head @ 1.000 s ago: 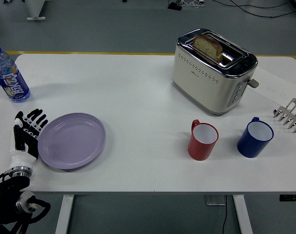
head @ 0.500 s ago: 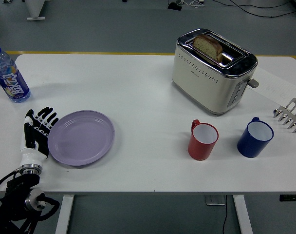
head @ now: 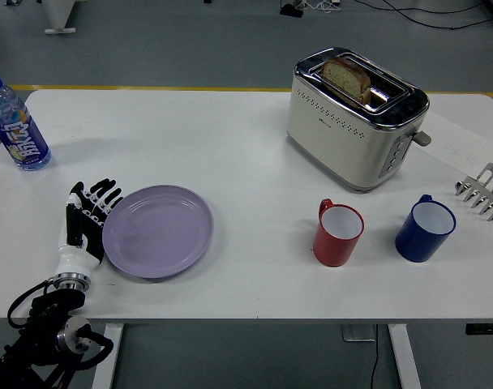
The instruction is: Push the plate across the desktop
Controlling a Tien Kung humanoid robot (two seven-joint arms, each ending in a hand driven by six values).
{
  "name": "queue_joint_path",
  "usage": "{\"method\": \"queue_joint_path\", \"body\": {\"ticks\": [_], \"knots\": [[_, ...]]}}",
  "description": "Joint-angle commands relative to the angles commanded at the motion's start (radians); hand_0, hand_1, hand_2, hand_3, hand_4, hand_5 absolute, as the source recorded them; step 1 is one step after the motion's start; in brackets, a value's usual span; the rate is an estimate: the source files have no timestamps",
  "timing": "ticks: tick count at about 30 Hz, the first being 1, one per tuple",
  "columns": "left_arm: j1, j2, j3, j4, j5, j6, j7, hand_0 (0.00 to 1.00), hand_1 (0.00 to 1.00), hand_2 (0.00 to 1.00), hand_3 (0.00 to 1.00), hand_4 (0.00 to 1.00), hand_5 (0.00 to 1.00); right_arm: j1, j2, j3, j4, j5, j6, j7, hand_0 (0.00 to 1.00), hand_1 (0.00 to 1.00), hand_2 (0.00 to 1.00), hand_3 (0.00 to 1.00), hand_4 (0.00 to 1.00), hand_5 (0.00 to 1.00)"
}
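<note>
A white worktop (head: 230, 154) seen from above and in front. One shallow lilac plate (head: 157, 231) lies flat on the left part of it, near the front edge. The robot's left hand (head: 86, 227) stands on edge just left of the plate, fingers (head: 100, 197) straight and spread, holding nothing, its palm side touching the plate's left rim. The right hand is out of view.

The plate looks rigid and light, probably plastic or glazed ceramic, with a smooth underside that should slide easily on the bare surface. It needs no grasp: the flat of the hand against the left rim, low and centred, seems the best contact. A push off-centre would likely spin the plate instead of moving it straight. If ceramic, it could chip if it strikes anything hard.

Counted: one plate; two mugs to the right, one red mug (head: 338, 233) and one blue mug (head: 425, 228), well apart from the plate; one cream toaster (head: 356, 121) at the back with one slice of bread (head: 348, 78) in a slot; one water bottle (head: 16, 123) at the far left; one metal rack (head: 483, 190), partly cut off at the right edge.
</note>
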Motion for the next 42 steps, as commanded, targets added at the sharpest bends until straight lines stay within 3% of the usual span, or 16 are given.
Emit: {"method": "queue_joint_path", "body": {"ticks": [20,42], "knots": [[0.007,-0.040,0.118,-0.050,-0.034,0.015,-0.016,0.720,0.753,0.723,0.585,0.514,0.998,-0.008,-0.003,0.008,0.001,-0.019,0.003,0.000,0.569,0.565,0.706,0.630,0.364,0.328],[0.004,-0.041,0.249,-0.095,-0.050,0.030,-0.028,0.721,0.753,0.724,0.584,0.509,0.998,-0.011,-0.004,0.010,0.002,-0.025,0.001,0.003,0.571,0.565,0.706,0.628,0.360,0.330]]}}
